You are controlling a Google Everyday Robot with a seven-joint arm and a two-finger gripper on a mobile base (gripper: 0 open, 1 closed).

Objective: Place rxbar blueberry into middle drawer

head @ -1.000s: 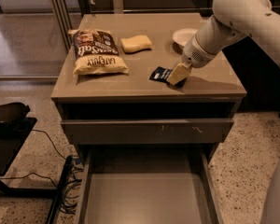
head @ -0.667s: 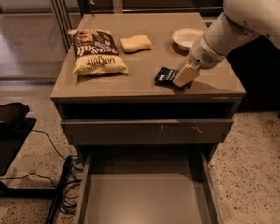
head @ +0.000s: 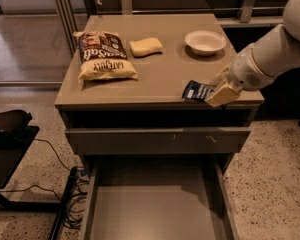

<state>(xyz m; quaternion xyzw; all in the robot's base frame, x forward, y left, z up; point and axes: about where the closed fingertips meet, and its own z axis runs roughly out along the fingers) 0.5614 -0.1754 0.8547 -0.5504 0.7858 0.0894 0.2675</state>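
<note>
Clamps jaws of the gripper (head: 215,95) on the rxbar blueberry (head: 195,90) at the front-right edge of the bench (head: 165,71), above the open middle drawer (head: 155,214).

The gripper (head: 218,95) is carrying the snack bar (head: 196,90) away from the middle of the cabinet top (head: 160,79). It is now reaching the front right edge, pinching the bar.

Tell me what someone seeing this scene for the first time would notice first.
The big white arm reaches in from the right, its hand gripping the rxbar blueberry at the front right edge of the cabinet top. Below, the middle drawer stands pulled wide open with nothing in it. A large chip bag lies on the left of the top.
</note>
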